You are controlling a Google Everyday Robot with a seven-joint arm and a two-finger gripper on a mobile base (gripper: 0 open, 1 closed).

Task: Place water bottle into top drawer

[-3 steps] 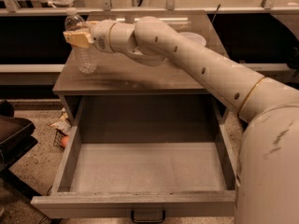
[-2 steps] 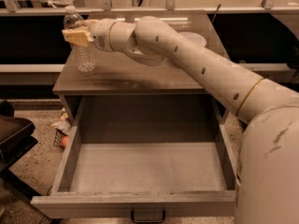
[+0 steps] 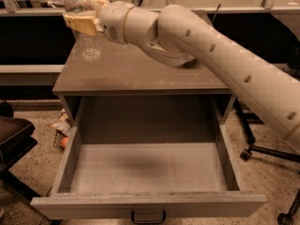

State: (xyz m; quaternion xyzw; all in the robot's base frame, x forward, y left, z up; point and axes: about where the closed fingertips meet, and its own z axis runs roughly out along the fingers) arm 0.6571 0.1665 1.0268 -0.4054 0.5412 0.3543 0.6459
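My claw (image 3: 80, 12) is up at the far left corner of the cabinet top (image 3: 140, 71), clenched on the water bottle (image 3: 88, 45): one tan finger crosses the front of it below the shoulder and the other sits behind it. I hold it high on the body so that it hangs upright, with the ribbed lower half and base showing below my fingers and the white cap above them. The base hangs above the cabinet top. My arm reaches in from the right, across the top, which leaves the space over the opening free. The top drawer (image 3: 150, 203) is pulled fully out below and nearer the camera, well apart from the bottle, its small dark handle (image 3: 147, 217) on the front panel. I judge the grasp is made and the carry to the drawer has begun
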